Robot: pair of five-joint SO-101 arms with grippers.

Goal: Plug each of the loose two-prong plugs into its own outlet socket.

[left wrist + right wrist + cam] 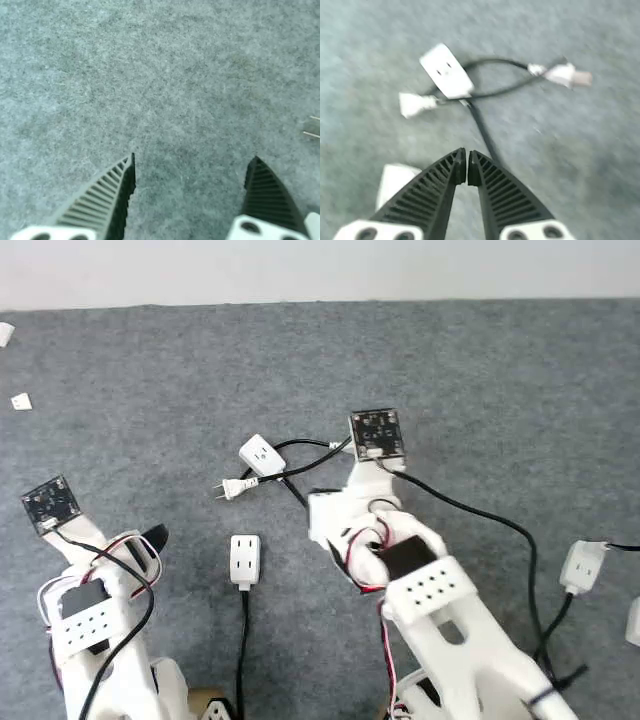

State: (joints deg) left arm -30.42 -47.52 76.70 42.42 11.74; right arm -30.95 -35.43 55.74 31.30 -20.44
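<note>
For a sound pick-up, the right tool (467, 167) would need to open first, then close across the white body of the loose two-prong plug (415, 104), leaving the prongs free to line up with the slots. The right tool was closed on nothing and hung above the black cable (482, 130), near the plug, which lay on the grey surface (480, 370) just beside a white outlet socket (445, 70). The left tool (192, 175) stood open over bare surface.
</note>
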